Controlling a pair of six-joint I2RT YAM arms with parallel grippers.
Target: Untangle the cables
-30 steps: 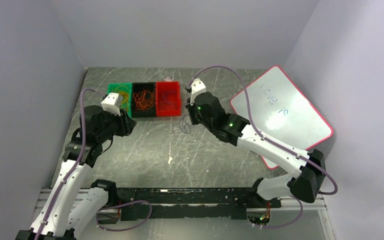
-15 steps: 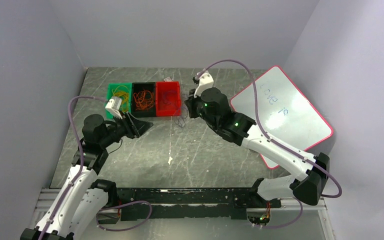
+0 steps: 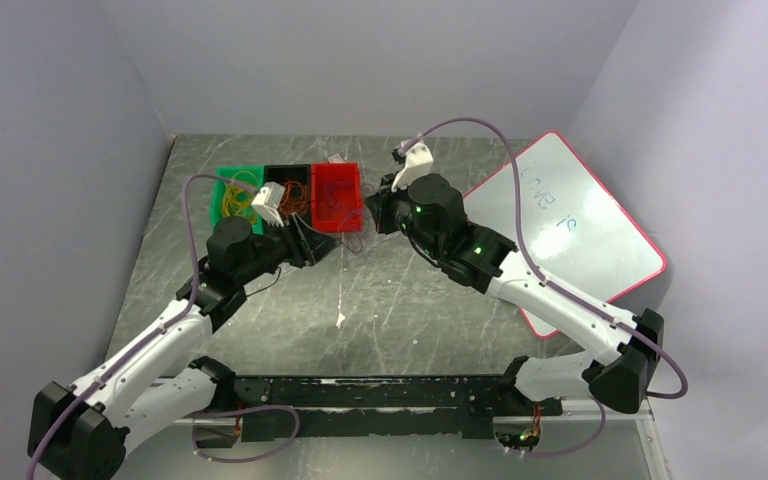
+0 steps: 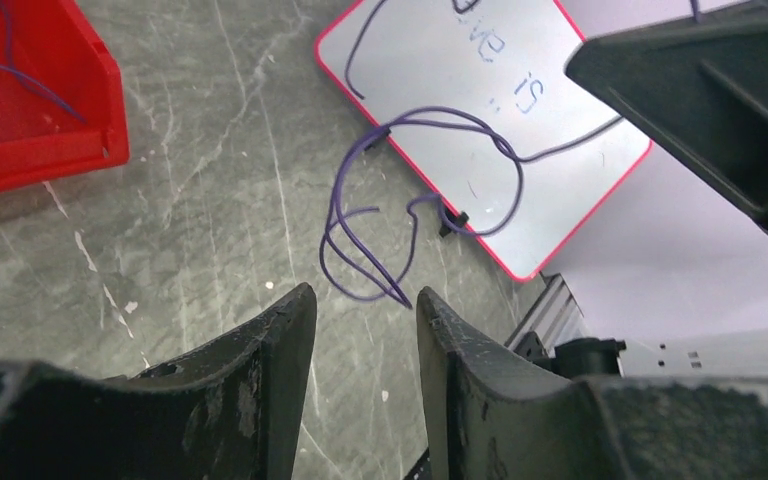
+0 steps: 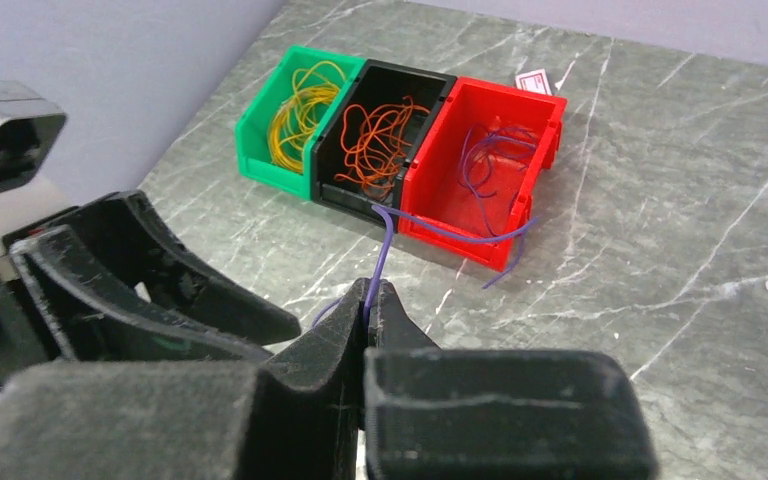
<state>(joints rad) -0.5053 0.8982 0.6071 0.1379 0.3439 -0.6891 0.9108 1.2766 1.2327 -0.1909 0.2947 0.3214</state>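
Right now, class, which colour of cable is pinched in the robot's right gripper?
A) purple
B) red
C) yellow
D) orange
A: in the right wrist view, the right gripper is shut on a thin purple cable, which rises from its fingertips toward the red bin.

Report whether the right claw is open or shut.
Shut: the right claw pinches a purple cable between its closed fingers in the right wrist view; no gap shows.
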